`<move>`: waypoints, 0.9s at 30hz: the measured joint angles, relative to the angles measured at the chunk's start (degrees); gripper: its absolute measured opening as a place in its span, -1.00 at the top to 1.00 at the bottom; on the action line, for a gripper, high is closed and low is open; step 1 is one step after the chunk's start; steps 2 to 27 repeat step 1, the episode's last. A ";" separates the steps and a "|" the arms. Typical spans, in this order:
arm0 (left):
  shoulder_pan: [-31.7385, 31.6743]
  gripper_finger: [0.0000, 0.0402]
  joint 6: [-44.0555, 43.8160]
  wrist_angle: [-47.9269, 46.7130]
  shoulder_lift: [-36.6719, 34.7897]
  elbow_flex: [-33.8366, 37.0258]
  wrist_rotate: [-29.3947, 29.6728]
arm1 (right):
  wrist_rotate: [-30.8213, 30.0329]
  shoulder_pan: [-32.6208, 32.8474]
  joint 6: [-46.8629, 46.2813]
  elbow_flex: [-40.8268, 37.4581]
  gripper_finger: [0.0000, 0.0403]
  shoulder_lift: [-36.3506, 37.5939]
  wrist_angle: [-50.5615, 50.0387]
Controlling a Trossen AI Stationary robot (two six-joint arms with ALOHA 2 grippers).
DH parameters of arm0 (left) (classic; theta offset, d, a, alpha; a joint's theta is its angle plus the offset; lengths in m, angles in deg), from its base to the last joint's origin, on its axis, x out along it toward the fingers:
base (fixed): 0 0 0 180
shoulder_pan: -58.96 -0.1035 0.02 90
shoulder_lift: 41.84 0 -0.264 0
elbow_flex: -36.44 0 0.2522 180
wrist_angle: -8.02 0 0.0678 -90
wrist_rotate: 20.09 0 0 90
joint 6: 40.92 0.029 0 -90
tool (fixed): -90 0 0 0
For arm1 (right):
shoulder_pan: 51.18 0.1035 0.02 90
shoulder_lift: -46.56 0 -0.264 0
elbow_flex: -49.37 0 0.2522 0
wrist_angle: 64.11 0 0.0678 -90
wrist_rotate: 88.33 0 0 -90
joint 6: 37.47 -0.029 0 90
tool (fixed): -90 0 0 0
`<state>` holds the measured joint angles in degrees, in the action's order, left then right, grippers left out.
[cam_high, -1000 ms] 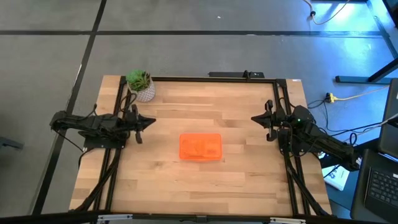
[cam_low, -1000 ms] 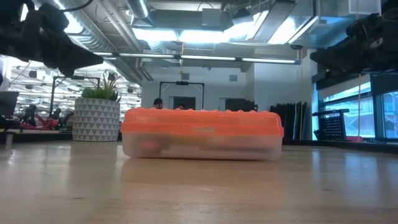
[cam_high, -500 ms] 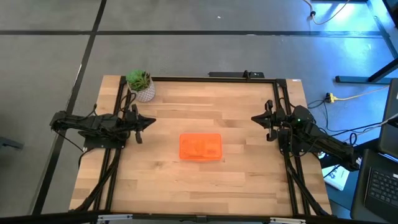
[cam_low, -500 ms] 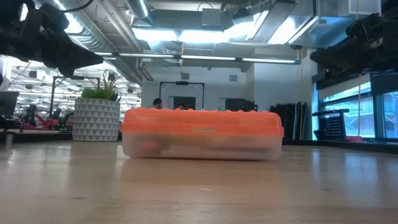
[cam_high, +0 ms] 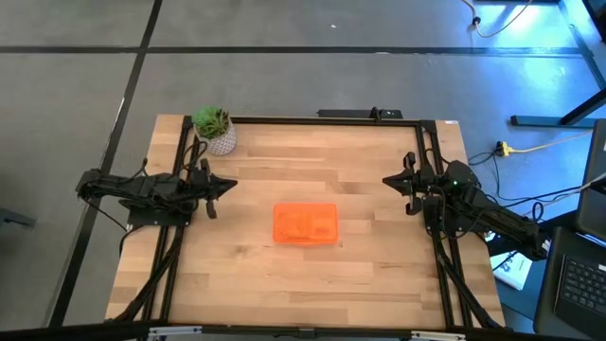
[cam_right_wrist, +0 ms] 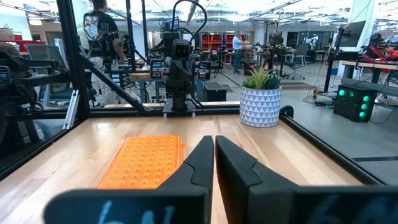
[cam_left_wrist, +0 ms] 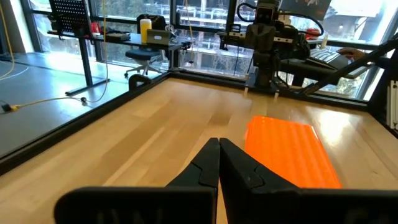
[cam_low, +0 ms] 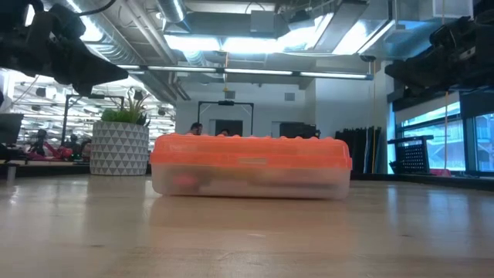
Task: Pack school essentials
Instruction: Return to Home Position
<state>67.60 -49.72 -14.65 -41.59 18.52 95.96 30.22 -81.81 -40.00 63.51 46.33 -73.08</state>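
Observation:
A clear box with an orange lid (cam_high: pixel 305 224) lies flat on the wooden table's middle, lid on; in the low view (cam_low: pixel 251 165) some coloured things show faintly through its wall. The loose school essentials are out of view. My left gripper (cam_high: pixel 230 185) hovers shut above the table's left side, pointing level toward the right. My right gripper (cam_high: pixel 388 180) hovers shut above the right side, pointing toward the left. In each wrist view the shut fingers (cam_left_wrist: pixel 219 149) (cam_right_wrist: pixel 214 144) point past the orange lid (cam_left_wrist: pixel 287 149) (cam_right_wrist: pixel 146 160); nothing is between them.
A small potted green plant (cam_high: pixel 214 129) in a white patterned pot stands at the table's far left corner. A black frame (cam_high: pixel 322 119) runs along the table's far edge and sides. People (cam_right_wrist: pixel 99 31) move in the room behind.

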 joint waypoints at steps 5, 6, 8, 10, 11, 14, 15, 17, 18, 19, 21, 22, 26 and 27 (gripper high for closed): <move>-0.02 1.00 -0.01 0.00 0.00 0.00 0.01 | 0.00 0.00 -0.01 0.00 0.90 0.00 0.00; -0.02 1.00 -0.01 0.00 0.00 0.00 0.01 | 0.00 0.00 -0.01 0.00 0.90 0.00 0.00; -0.02 1.00 -0.01 0.00 0.00 0.00 0.01 | 0.00 0.00 -0.01 0.00 0.90 0.00 0.00; -0.02 1.00 -0.01 0.00 0.00 0.00 0.01 | 0.00 0.00 -0.01 0.00 0.90 0.00 0.00; -0.02 1.00 -0.01 0.00 0.00 0.00 0.01 | 0.00 0.00 -0.01 0.00 0.90 0.00 0.00; -0.02 1.00 -0.01 0.00 0.00 0.00 0.01 | 0.00 0.00 -0.01 0.00 0.90 0.00 0.00; -0.02 1.00 -0.01 0.00 0.00 0.00 0.01 | 0.00 0.00 -0.01 0.00 0.90 0.00 0.00; -0.02 1.00 -0.01 0.00 0.00 0.00 0.01 | 0.00 0.00 -0.01 0.00 0.90 0.00 0.00; -0.02 1.00 -0.01 0.00 0.00 0.00 0.01 | 0.00 0.00 -0.01 0.00 0.90 0.00 0.00; -0.02 1.00 -0.01 0.00 0.00 0.00 0.01 | 0.00 0.00 -0.01 0.00 0.90 0.00 0.00; -0.02 1.00 -0.01 0.00 0.00 0.00 0.01 | 0.00 0.00 -0.01 0.00 0.90 0.00 0.00; -0.02 1.00 -0.01 0.00 0.00 0.00 0.01 | 0.00 0.00 -0.01 0.00 0.90 0.00 0.00; -0.02 1.00 -0.01 0.00 0.00 0.00 0.01 | 0.00 0.00 -0.01 0.00 0.90 0.00 0.00; -0.02 1.00 -0.01 0.00 0.00 0.00 0.01 | 0.00 0.00 -0.01 0.00 0.90 0.00 0.00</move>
